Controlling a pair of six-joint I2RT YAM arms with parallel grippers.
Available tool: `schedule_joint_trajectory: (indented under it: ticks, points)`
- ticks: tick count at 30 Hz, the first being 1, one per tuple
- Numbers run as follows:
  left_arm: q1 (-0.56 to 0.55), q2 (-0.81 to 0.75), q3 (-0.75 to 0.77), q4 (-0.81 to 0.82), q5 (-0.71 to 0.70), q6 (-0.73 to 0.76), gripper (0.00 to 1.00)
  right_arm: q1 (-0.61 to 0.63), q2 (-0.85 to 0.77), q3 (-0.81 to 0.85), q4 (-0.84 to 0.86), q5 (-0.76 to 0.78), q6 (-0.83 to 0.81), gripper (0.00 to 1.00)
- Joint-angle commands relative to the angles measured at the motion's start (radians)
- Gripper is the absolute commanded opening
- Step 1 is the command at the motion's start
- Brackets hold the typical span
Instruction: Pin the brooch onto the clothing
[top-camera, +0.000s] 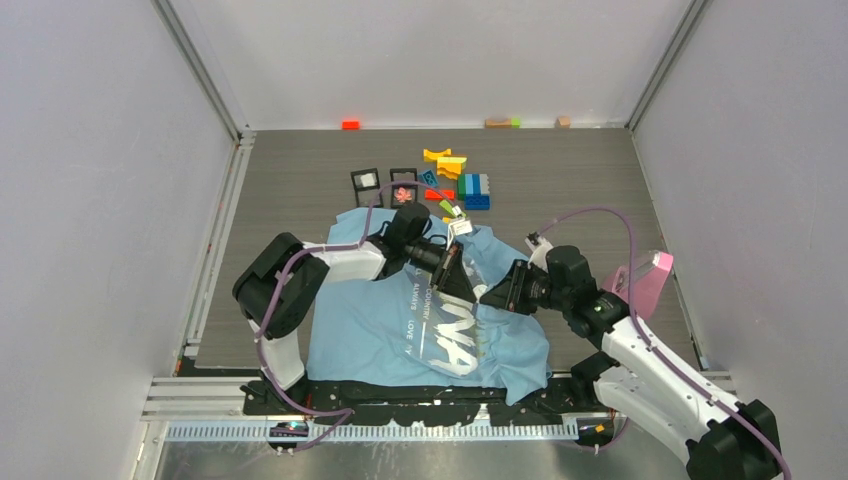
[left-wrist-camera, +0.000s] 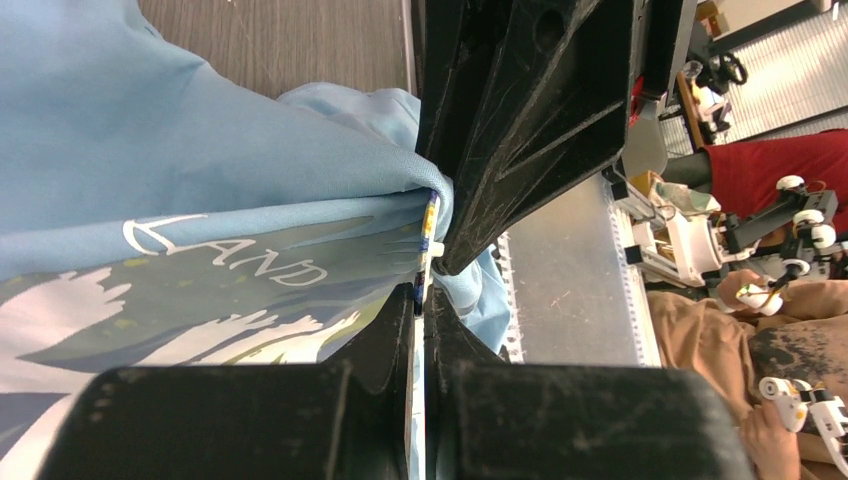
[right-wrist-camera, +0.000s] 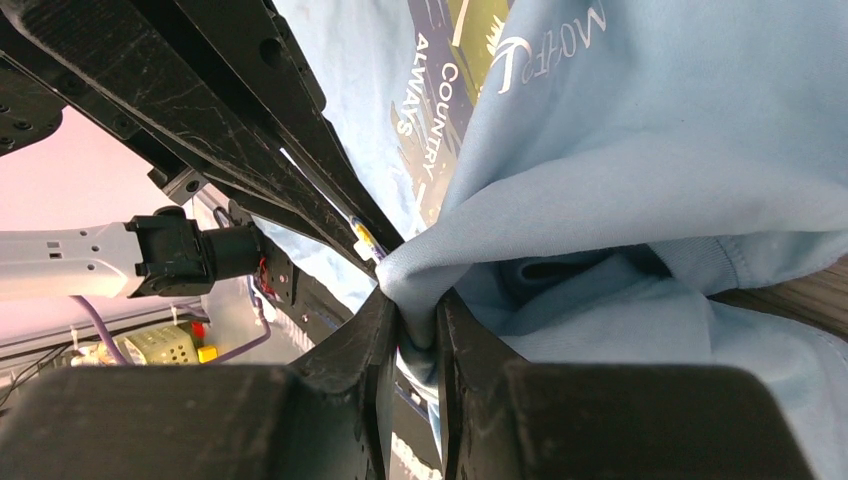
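The light blue T-shirt with white lettering (top-camera: 380, 330) lies crumpled on the near middle of the grey wood-grain surface (top-camera: 290, 180). The left arm's jaws (left-wrist-camera: 430, 275) are pressed together at a bunched fold in the middle of the T-shirt. A thin yellow-and-blue sliver (left-wrist-camera: 430, 215) shows at their seam, and it is the brooch. Just to the right, the right arm's jaws (right-wrist-camera: 418, 300) pinch a raised fold of the same T-shirt. The small pinkish-red flower-like thing (top-camera: 403, 194) sits apart on a black-edged square, just beyond the T-shirt's far edge. Coloured plastic toy blocks (top-camera: 472, 185) lie to its right.
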Motion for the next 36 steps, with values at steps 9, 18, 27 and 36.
schedule_joint_trajectory:
  ticks: [9, 18, 27, 36]
  points:
    - [-0.002, -0.052, 0.016, -0.265, -0.117, 0.171, 0.18, -0.024, -0.154, 0.064, -0.105, 0.197, -0.052, 0.48]
    - [0.013, -0.149, -0.026, -0.258, -0.328, 0.175, 0.81, -0.024, -0.19, 0.18, -0.256, 0.288, -0.146, 0.67]
    - [0.135, -0.478, 0.001, -0.592, -0.684, 0.1, 1.0, -0.023, 0.124, 0.374, -0.248, 0.35, -0.246, 0.72]
    - [0.456, -0.654, 0.183, -1.117, -0.759, 0.134, 1.0, 0.041, 0.623, 0.666, -0.108, 0.403, -0.278, 0.69]
